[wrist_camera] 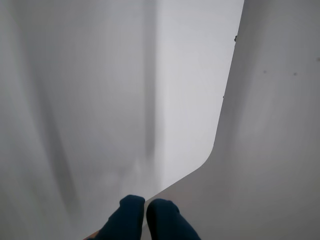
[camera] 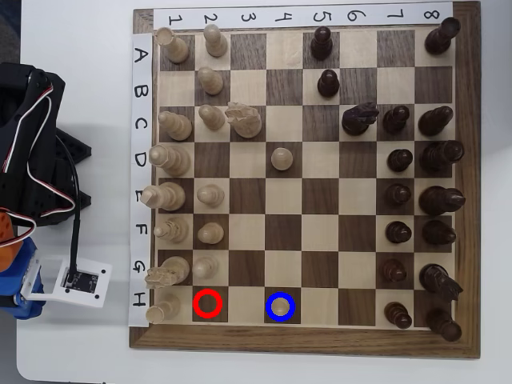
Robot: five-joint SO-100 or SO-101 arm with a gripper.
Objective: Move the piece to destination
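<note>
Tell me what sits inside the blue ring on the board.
In the overhead view a cream pawn stands inside the blue ring on square H4. Its base covers the square's centre, so the wood beneath cannot be seen.

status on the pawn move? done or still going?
Looks done: a small cream wooden pawn stands inside the blue-ringed dark square; the red-ringed square is empty. Nothing in hand: the blue gripper is closed on nothing, arm parked off-board. Nothing visibly left.
</note>
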